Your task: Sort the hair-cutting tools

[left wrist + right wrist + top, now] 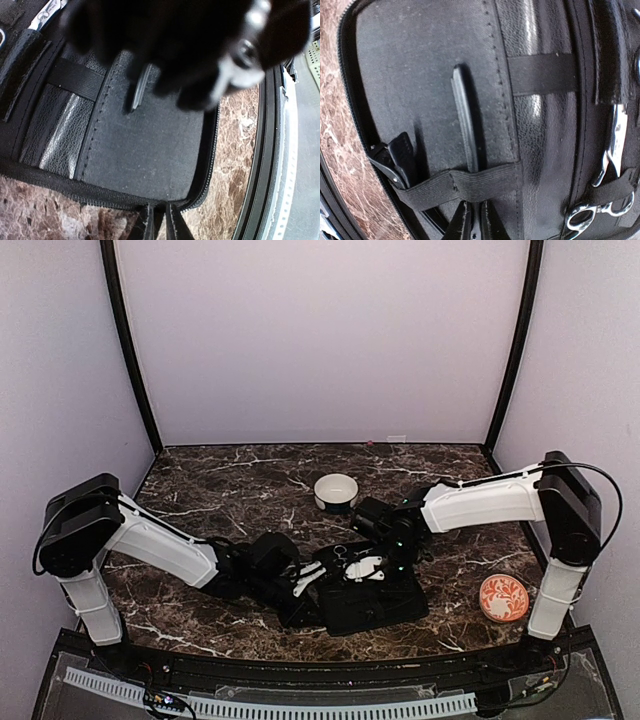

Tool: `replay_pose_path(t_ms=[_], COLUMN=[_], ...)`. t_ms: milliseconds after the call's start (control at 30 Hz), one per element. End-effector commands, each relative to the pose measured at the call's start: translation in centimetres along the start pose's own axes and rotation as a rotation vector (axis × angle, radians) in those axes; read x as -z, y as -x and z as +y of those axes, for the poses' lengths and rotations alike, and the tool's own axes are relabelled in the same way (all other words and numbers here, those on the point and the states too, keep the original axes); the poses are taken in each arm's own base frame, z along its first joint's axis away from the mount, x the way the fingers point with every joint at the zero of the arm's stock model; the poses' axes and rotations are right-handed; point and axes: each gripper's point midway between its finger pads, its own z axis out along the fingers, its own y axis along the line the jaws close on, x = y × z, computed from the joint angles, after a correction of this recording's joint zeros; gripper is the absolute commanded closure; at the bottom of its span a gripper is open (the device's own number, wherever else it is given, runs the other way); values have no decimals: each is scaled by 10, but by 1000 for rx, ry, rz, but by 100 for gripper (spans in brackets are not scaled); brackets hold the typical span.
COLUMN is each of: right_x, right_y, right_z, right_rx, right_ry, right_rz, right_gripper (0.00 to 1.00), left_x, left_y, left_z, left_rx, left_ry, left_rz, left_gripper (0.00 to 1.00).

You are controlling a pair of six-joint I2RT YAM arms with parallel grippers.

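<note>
Currently my right fingers (460, 223) pinch the stick (464, 120) tucked under the case (420, 60) strap (435, 187); my left fingers (146, 226) closed on the case edge

Black case (375, 605), black stick (464, 120), silver scissors (616, 139), white bowl (336, 492), brown white-veined marble worktop (220, 490), orange disc (503, 598) with white swirls.

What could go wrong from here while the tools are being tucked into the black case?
1. The thin black stick sits under only one elastic strap. The right end effector is at its lower end and might drag it out when pulling away.
2. The black clip shares that strap and could be knocked loose.
3. The left end effector works close to the right one over the case, so they could collide.
</note>
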Motion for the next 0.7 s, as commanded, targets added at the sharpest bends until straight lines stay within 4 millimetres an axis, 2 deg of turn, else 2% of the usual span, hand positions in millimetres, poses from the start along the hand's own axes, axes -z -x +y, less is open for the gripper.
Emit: replay_pose_path(t_ms=[0,133,300,433,567,667], right_x=[-6,3,31,60,88,96], right_y=[20,18,17,15,8,1], right_z=[4,3,-7,-14,-22,-32], right_rx=[12,0,-41,-70,-84,-108], right_ry=[25,9,-9,1,-20,-59], right_rz=[-80,-90,-149,-191,-248,-264], right_gripper=[92,84,73,71,70,70], left_x=[3,6,19,45,80,104], left_y=[-24,-21,-8,12,43,68], left_z=[12,12,11,10,23,38], left_rx=[39,31,4,-35,-97,-110], left_ry=[60,66,99,173,343,469], left_rz=[74,65,36,-10,-110,-182], left_gripper=[91,90,86,78,63,50])
